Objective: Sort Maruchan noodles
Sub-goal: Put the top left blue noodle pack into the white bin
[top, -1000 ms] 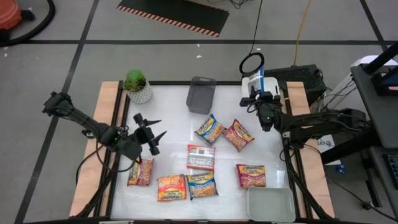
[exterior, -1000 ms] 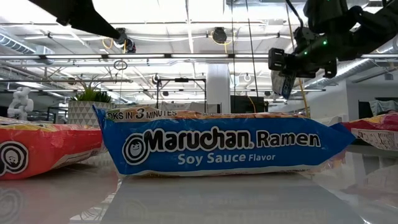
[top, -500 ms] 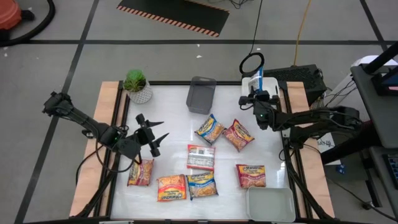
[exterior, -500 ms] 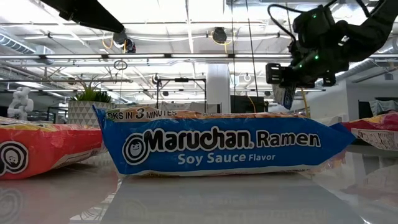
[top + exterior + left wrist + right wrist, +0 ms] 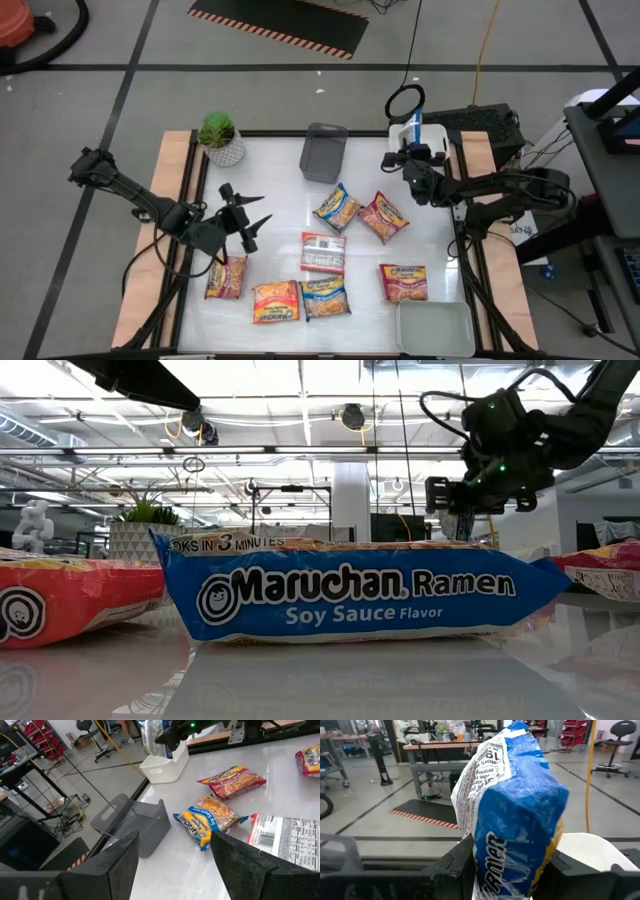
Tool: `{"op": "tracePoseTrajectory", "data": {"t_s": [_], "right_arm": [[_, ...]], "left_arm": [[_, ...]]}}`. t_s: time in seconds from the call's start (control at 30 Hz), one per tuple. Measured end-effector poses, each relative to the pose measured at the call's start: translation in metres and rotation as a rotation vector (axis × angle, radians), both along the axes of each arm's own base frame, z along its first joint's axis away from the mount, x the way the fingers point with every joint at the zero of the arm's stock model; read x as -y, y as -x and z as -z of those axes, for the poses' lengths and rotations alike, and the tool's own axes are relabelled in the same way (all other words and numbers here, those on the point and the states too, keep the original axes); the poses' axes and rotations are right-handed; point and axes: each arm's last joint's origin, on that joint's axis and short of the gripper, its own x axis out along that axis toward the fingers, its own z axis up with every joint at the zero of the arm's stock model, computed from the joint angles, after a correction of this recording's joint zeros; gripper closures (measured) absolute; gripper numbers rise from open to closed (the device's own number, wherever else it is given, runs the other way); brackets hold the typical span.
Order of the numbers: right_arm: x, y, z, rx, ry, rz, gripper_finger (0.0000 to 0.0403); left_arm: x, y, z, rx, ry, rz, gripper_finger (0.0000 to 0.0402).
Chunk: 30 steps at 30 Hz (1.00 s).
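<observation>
Several Maruchan noodle packets lie flat on the white table, among them a blue-yellow one (image 5: pixel 338 207), a red one (image 5: pixel 383 216), a white-and-red one (image 5: pixel 323 252) and a blue Soy Sauce one (image 5: pixel 350 595). My right gripper (image 5: pixel 412 150) is at the far right, shut on another blue packet (image 5: pixel 515 805) held over the white tray (image 5: pixel 405 135). My left gripper (image 5: pixel 248 214) hovers open above the table's left side, with nothing between its fingers (image 5: pixel 250 865). My right gripper pinches the blue packet's lower part (image 5: pixel 510 865) between its two fingers. The fingers come about level, pointing toward the table's far edge. The packet stands up between them, lifted clear, above the white tray (image 5: pixel 162 767).
A grey tray (image 5: pixel 323 152) stands at the far middle and a potted green plant (image 5: pixel 220 138) at the far left corner. Another pale tray (image 5: pixel 435 328) sits at the near right corner. More packets (image 5: pixel 276 301) lie along the near edge.
My right gripper has carried the blue packet toward the table's far edge and down, closer over the white tray, staying shut on it. The packets on the table have not moved.
</observation>
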Motion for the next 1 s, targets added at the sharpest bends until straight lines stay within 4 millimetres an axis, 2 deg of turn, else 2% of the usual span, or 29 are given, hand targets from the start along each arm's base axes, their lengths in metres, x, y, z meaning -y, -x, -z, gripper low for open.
{"op": "tracePoseTrajectory", "data": {"t_s": [1.0], "right_arm": [[0.006, 0.007, 0.012, -0.007, -0.093, -0.008, 0.0277]], "left_arm": [[0.000, 0.000, 0.000, 0.003, 0.002, 0.000, 0.0151]]}}
